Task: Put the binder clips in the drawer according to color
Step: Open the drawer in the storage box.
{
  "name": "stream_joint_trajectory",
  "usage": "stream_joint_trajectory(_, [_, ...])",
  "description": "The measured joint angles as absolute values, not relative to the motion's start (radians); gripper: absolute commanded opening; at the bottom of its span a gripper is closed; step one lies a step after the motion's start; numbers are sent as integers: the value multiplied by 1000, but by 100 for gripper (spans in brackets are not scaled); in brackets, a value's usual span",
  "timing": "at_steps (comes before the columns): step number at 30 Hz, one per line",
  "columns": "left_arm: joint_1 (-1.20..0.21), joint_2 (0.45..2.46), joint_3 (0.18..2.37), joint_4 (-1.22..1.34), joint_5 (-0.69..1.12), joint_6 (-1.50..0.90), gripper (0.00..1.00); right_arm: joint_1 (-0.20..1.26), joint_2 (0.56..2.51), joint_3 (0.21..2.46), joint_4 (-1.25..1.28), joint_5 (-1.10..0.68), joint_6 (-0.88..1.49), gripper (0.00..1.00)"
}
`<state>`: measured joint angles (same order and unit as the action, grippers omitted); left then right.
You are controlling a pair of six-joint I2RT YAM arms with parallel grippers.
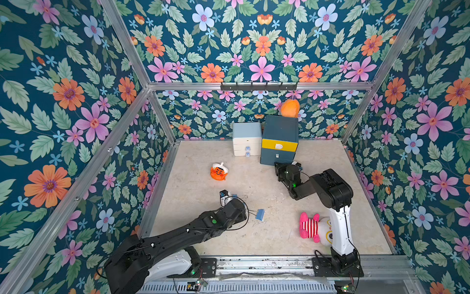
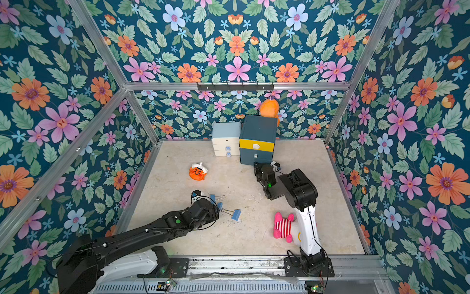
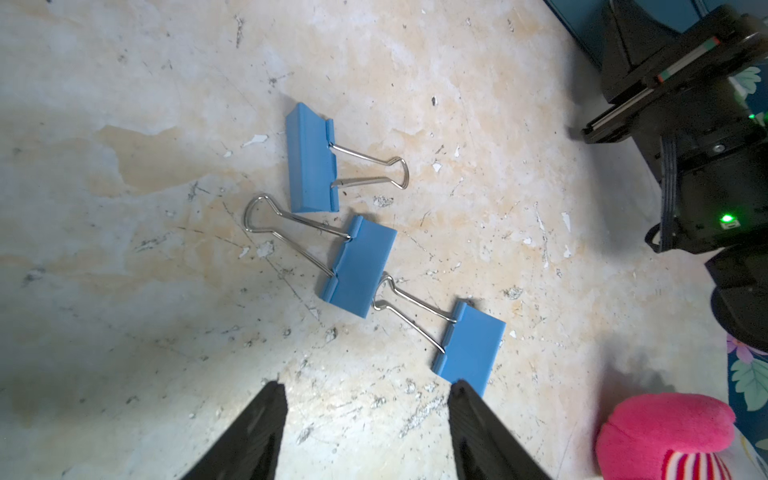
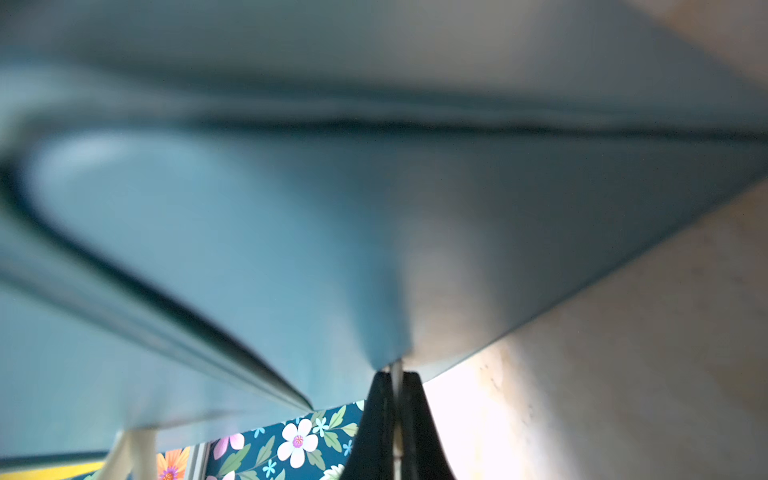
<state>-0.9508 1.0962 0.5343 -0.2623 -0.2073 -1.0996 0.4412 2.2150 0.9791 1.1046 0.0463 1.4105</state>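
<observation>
Three blue binder clips with silver handles lie in a slanted row on the floor: the first clip (image 3: 311, 160), the middle clip (image 3: 359, 266) and the last clip (image 3: 471, 347). In both top views the last clip (image 1: 260, 214) (image 2: 236, 215) lies just right of my left wrist. My left gripper (image 3: 365, 388) hangs open over bare floor, one fingertip (image 3: 461, 392) at the last clip's corner. The drawer cabinet (image 1: 279, 129) stands at the back, all fronts closed. My right gripper (image 1: 277, 165) (image 4: 397, 374) is at its lowest front (image 4: 249, 228), shut on a thin pale handle.
A white and pale-blue drawer unit (image 1: 246, 138) stands left of the cabinet. An orange plush (image 1: 290, 108) sits behind the cabinet's top. An orange face toy (image 1: 218, 171) lies mid-left. A pink striped plush (image 1: 311, 226) lies beside the right arm's white link (image 1: 339, 229).
</observation>
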Motion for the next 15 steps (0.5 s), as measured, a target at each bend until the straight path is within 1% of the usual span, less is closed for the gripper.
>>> stream_joint_trajectory(5, [-951, 1122, 542, -262, -205, -1101, 69, 460, 2159, 898, 1119, 90, 1413, 0])
stream_joint_trajectory(15, [-955, 1175, 582, -252, -180, -1100, 70, 575, 2009, 691, 1130, 177, 1466, 0])
